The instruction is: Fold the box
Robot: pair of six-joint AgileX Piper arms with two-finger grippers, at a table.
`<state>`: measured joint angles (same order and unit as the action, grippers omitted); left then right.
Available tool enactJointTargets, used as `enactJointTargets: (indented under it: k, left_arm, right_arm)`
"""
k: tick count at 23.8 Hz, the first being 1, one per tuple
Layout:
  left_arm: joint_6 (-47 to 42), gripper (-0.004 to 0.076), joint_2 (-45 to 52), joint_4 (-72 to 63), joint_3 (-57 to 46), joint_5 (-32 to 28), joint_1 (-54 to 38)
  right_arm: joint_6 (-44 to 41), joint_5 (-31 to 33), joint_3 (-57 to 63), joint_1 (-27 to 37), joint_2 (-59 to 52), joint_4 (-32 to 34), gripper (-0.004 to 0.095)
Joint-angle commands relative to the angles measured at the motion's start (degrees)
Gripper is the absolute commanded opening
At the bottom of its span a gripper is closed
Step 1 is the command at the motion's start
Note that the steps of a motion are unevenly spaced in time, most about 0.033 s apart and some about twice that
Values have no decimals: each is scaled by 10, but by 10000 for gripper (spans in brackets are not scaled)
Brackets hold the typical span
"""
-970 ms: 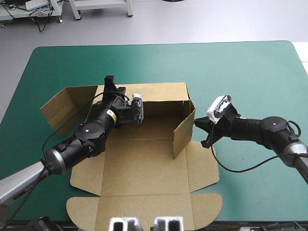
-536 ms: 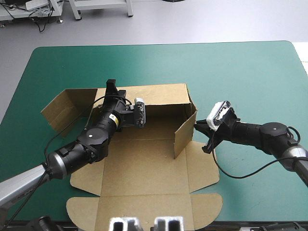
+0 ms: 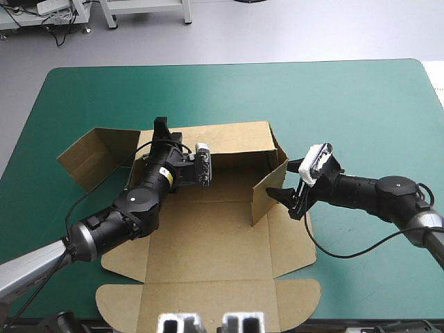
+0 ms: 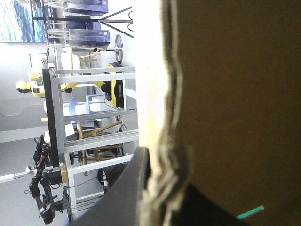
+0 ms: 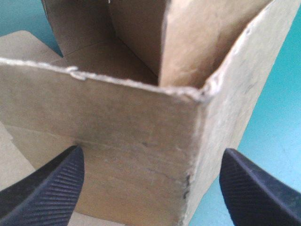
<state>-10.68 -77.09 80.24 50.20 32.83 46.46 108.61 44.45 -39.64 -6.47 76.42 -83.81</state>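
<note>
The brown box (image 3: pixel 208 236) lies in the middle of the teal-green table, its back wall (image 3: pixel 229 135) and right wall (image 3: pixel 266 194) raised. My left gripper (image 3: pixel 161 128) reaches over the back wall's left end. In the left wrist view the left gripper (image 4: pixel 162 155) is shut on the box, one black finger (image 4: pixel 134 188) pressed against the board's edge (image 4: pixel 169 141). My right gripper (image 3: pixel 288 182) stands open just outside the right wall. In the right wrist view the right gripper (image 5: pixel 151 151) has its fingers apart, and the box's outer corner (image 5: pixel 202 94) stands just ahead, untouched.
A loose flap (image 3: pixel 90 156) stands tilted up at the box's left. The lid panel (image 3: pixel 208 302) with rounded ends lies flat by the table's front edge, and a side flap (image 3: pixel 291 243) lies flat under the right arm. Bare teal-green cover (image 3: pixel 347 104) stretches behind and to the right.
My right gripper has opened beside the right wall, which stays up. The left arm has crept slightly forward along the back wall, still shut on it.
</note>
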Motion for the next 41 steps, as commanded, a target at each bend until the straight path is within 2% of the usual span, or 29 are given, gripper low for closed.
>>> enactJointTargets:
  k: [1, 10, 16, 19, 27, 30, 32, 34, 35, 36, 37, 39, 41]
  left_arm:
    - [-10, 0, 7, -17, 8, -33, 15]
    - [-11, 12, -25, -71, 82, -19, 14]
    - [69, 13, -28, -156, 82, -2, 14]
    - [133, 12, -28, -229, 82, 7, 14]
    - [143, 12, -28, -258, 82, 1, 16]
    - [143, 13, -28, -262, 82, 1, 21]
    - [144, 29, -24, -270, 82, 3, 27]
    - [158, 120, -18, -285, 82, 1, 35]
    - [158, 216, -10, -285, 82, 3, 42]
    - [158, 257, -6, -285, 82, 5, 45]
    - [158, 365, 7, -286, 82, 7, 53]
    - [158, 450, 20, -286, 82, 12, 64]
    - [158, 525, 43, -292, 82, 43, 90]
  right_arm:
    - [3, -1, -32, -10, -17, -52, 736]
    - [-86, -143, -78, -112, -17, -47, 728]
    - [-113, -194, -77, -122, -17, -47, 643]
    - [-134, -194, -77, -122, -17, -30, 516]
    - [-165, -107, -76, -122, -5, 11, 93]
    - [-167, -93, -76, -122, 3, 12, -25]
    - [-167, -92, -76, -122, 5, 13, -23]
    - [-176, -96, -78, -122, 5, 13, -23]
    - [-188, -102, -78, -122, 5, 13, -23]
    - [-195, -107, -78, -122, 5, 13, -23]
    - [-203, -113, -78, -122, 5, 13, -23]
    - [-203, -113, -78, -122, 5, 13, -23]
    - [-216, -120, -78, -122, 5, 13, -23]
